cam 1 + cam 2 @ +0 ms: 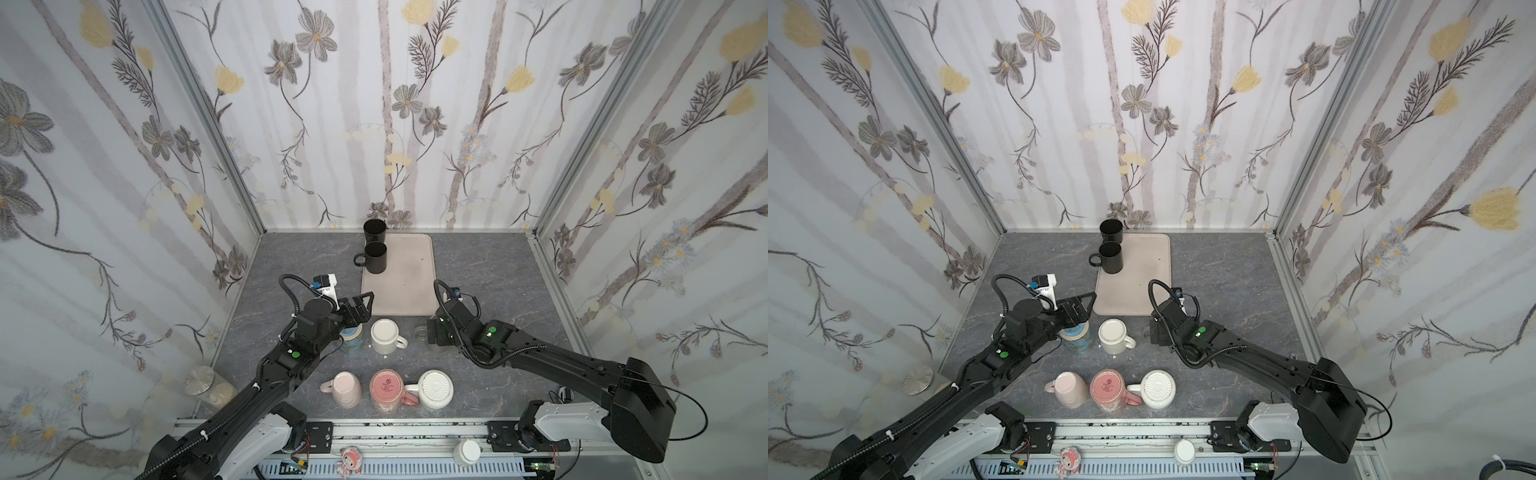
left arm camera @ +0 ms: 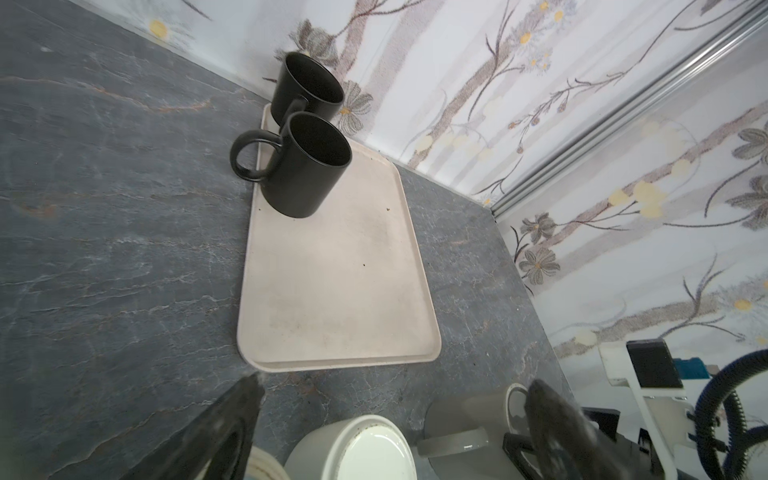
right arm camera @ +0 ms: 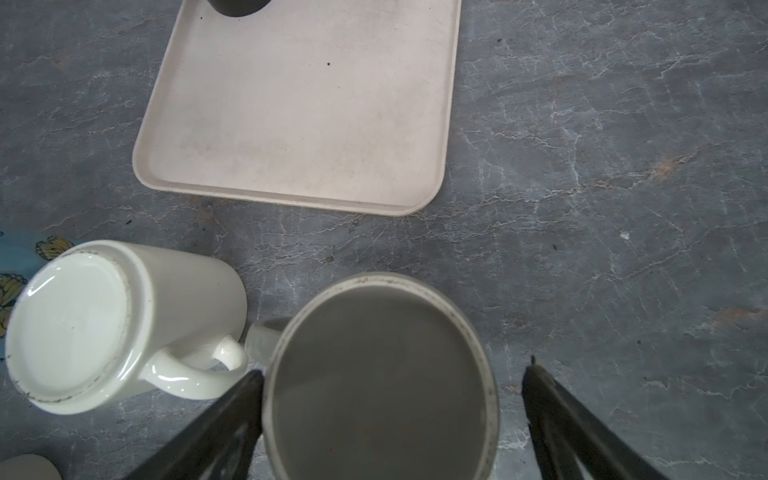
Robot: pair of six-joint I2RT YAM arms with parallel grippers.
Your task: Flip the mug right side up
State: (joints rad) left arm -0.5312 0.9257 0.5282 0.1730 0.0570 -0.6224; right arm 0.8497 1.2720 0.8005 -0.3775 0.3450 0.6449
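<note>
A grey mug (image 3: 378, 374) stands upside down on the dark stone table, its flat base facing up and its handle (image 1: 419, 332) pointing left. My right gripper (image 3: 395, 370) is open and straddles it. One finger (image 3: 232, 415) lies close against the mug's side, and the other finger (image 3: 557, 411) stands clear of it. In both top views the right wrist hides most of this mug. My left gripper (image 2: 397, 382) is open and empty. It hovers over a blue patterned mug (image 1: 351, 341), just left of a white upside-down mug (image 1: 384, 336).
A beige tray (image 1: 409, 291) lies behind the mugs with two upright black mugs (image 1: 376, 257) at its far left. Near the front edge stand a pale pink mug (image 1: 346, 388), a darker pink mug (image 1: 386, 390) and a ribbed white mug (image 1: 435, 388). A glass jar (image 1: 208, 384) sits front left.
</note>
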